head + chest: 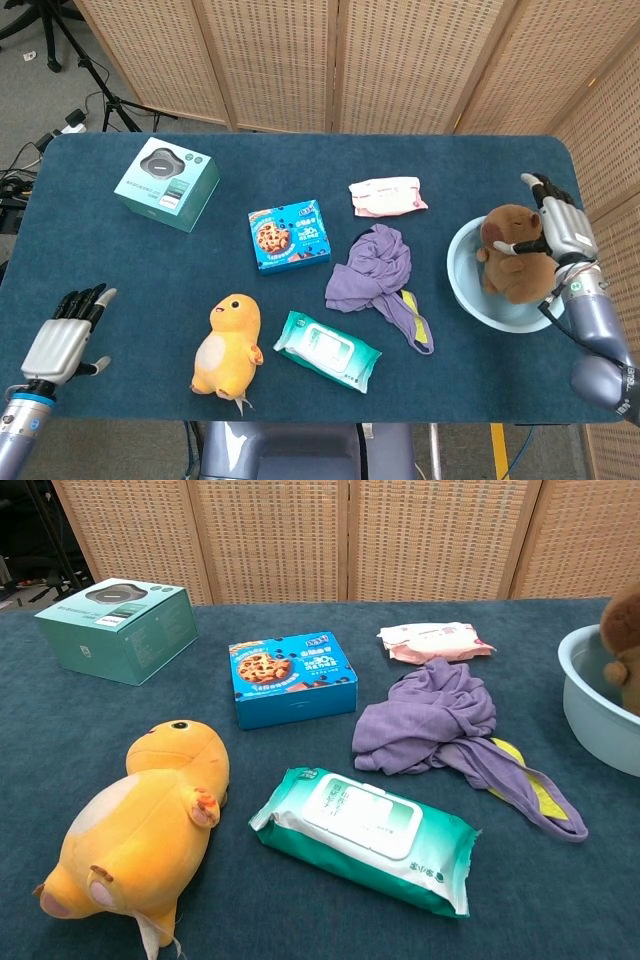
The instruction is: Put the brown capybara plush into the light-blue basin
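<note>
Capybara (515,262) sits in basin (468,290) at table's right edge; right hand (556,228) fingers apart beside it, left hand (62,337) spread, holding nothing.

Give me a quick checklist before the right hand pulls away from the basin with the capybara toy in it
1. Capybara inside the basin: ok, it sits within the rim.
2. Right hand released from the toy: cannot tell, fingers look spread but the thumb reaches over it.
3. Toy settled on the basin bottom: cannot tell, the wall hides its base.
4. Basin fully on the table: ok, though near the right edge.
5. Purple cloth apart from the basin: ok, a gap shows.
6. Left hand out of the way: ok, open at the far left.
</note>
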{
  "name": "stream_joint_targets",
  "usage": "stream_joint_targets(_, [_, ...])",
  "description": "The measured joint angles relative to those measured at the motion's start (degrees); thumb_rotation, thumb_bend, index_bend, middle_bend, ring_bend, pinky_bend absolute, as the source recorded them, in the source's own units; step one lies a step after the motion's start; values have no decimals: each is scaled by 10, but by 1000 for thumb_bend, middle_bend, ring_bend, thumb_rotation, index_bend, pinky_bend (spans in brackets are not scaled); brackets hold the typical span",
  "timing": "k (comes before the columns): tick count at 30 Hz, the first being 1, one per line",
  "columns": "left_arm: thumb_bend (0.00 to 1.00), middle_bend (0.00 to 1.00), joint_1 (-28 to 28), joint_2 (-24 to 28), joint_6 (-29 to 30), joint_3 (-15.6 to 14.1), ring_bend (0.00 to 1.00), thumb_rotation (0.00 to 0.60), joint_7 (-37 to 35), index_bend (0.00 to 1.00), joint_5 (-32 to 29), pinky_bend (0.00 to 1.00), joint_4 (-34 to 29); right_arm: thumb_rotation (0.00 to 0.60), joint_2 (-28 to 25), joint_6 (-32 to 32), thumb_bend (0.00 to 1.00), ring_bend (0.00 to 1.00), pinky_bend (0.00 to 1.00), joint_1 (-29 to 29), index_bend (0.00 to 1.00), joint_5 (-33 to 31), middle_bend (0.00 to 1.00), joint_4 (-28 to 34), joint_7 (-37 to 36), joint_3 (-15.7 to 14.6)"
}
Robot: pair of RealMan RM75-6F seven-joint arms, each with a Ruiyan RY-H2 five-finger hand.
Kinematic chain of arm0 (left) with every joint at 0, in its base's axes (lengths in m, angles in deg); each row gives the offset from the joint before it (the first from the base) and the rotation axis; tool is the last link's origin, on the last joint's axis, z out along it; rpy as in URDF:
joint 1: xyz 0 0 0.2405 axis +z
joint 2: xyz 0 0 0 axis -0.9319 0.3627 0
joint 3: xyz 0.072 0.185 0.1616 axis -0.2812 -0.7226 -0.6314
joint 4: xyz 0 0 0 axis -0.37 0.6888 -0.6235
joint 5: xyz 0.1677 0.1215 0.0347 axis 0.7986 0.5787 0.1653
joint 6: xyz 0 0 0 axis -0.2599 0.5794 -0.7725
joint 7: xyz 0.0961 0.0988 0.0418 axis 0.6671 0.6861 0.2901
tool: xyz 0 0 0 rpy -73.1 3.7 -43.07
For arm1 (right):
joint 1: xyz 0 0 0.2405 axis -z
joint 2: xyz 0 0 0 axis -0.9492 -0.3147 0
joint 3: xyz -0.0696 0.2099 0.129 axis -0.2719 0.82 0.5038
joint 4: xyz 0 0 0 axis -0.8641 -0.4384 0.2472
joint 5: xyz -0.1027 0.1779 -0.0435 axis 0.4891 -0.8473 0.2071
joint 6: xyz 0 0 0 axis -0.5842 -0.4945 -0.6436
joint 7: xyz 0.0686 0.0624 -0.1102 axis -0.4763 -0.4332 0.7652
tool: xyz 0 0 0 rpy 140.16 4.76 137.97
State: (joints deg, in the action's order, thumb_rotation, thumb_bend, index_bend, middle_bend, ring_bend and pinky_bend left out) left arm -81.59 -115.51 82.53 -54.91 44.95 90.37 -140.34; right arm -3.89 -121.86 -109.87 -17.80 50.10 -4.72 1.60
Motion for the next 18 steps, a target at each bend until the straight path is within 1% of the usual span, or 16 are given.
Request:
stream_joint_targets(3, [180, 0, 2, -1, 8, 2, 0, 600, 1, 0, 1, 0, 0, 600, -11, -42, 0, 0, 0, 12, 0, 64, 0, 41, 12, -4])
stream_joint_targets(6, [179, 0, 6, -3, 22, 4, 0, 600, 3, 0, 5, 0, 1, 600, -13, -97, 0, 0, 0, 34, 0, 142, 0, 81, 27, -19])
stream_joint_targets(9, [179, 0, 11, -4, 37, 4, 0, 600, 4, 0, 16, 0, 1, 600, -6, -158, 0, 0, 0, 63, 0, 227, 0, 104, 46, -46])
stream_joint_targets(10, [179, 0, 13, -4, 42, 4, 0, 600, 4, 0, 20, 0, 1, 600, 0, -183, 0, 0, 0, 77, 0, 261, 0, 107, 54, -59])
stream_joint_targets(14, [180, 0, 20, -6, 61, 4, 0, 600, 9, 0, 36, 0, 0, 600, 39, -268, 0, 0, 0, 128, 0, 358, 0, 94, 81, -110])
stream_joint_targets(16, [179, 0, 22, -7, 67, 4, 0, 600, 12, 0, 39, 0, -1, 600, 65, -308, 0, 0, 0, 155, 0, 391, 0, 67, 94, -133])
stream_joint_targets(18, [179, 0, 24, -7, 71, 5, 0, 600, 15, 0, 39, 0, -1, 600, 87, -336, 0, 0, 0, 180, 0, 407, 0, 39, 102, -151])
